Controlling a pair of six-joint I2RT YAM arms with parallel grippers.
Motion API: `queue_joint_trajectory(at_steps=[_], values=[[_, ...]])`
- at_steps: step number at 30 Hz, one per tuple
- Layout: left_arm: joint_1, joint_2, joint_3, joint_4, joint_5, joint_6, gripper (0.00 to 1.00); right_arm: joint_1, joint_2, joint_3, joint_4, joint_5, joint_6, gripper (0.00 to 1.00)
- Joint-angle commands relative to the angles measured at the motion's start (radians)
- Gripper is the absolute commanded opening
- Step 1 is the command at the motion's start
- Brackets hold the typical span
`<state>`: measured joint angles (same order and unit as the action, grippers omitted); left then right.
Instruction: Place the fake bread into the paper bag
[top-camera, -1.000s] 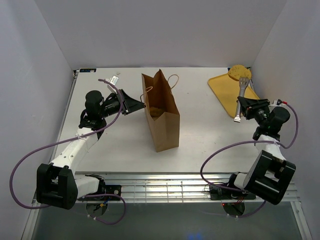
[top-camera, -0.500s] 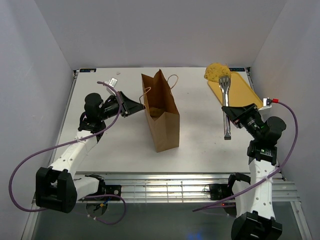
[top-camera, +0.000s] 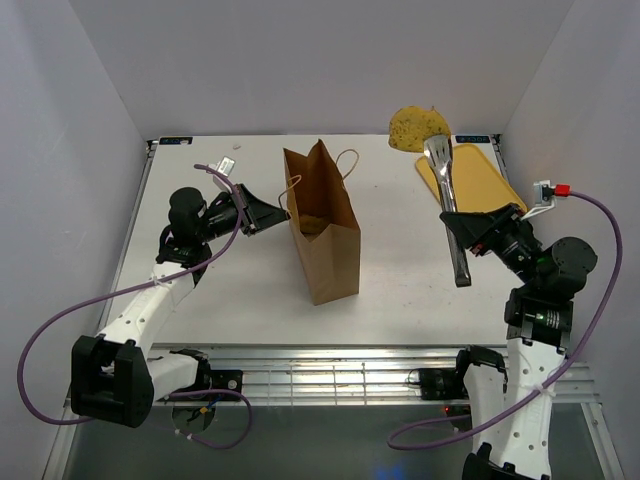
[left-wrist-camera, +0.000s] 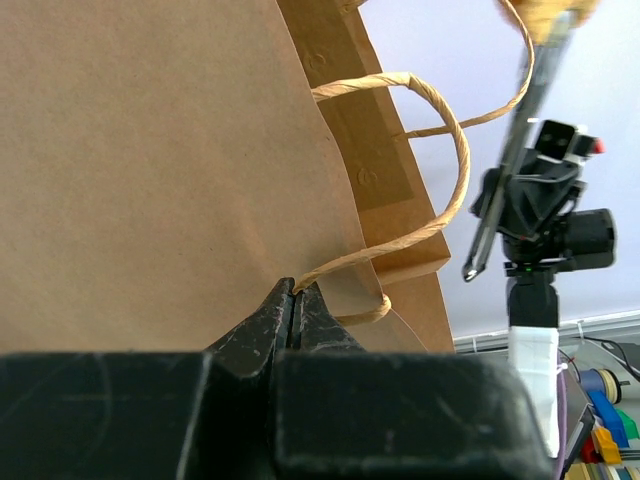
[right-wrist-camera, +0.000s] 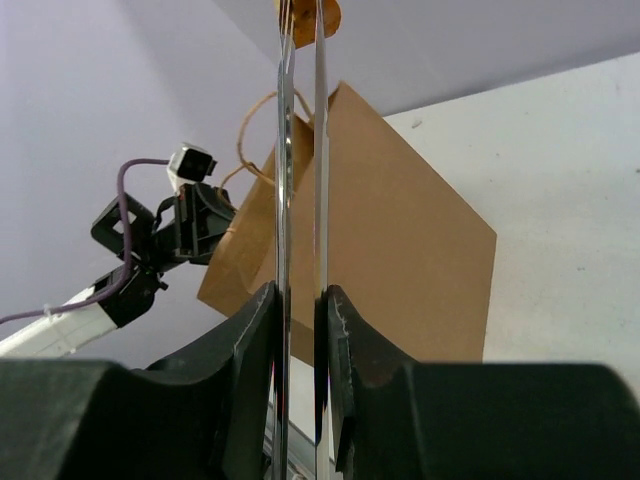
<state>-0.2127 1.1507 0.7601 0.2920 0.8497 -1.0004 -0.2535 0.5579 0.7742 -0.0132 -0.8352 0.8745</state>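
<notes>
**Bread up in the tongs, bag held by its handle**

We see the right gripper with its jaws narrow, squeezed on a pair of metal tongs. The tongs point toward the far wall, and their tips pinch one flat, round, golden bread. That bread is up in the air, near the far left corner of the yellow tray, well apart from the bag. The bag stands upright in the middle of the table with its top open. Down inside it we can see something golden, but we cannot tell what it is. The left gripper is just beside the bag, on its left. Its jaws are pressed tight together on a handle of the bag.
</notes>
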Motion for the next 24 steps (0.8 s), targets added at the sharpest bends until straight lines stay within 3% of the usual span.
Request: queue_joint_trajectory(at_steps=[1, 14, 24], values=[[-0.007, 0.007, -0.015, -0.036, 0.014, 0.014, 0.00, 0.014, 0.029, 0.118, 0.015, -0.074, -0.037, 0.08], [-0.007, 0.026, 0.001, -0.036, -0.009, 0.009, 0.00, 0.089, 0.088, 0.261, -0.042, -0.183, -0.028, 0.08], [-0.005, 0.021, -0.005, -0.037, -0.037, 0.000, 0.00, 0.219, 0.171, 0.324, -0.281, -0.136, -0.218, 0.08]])
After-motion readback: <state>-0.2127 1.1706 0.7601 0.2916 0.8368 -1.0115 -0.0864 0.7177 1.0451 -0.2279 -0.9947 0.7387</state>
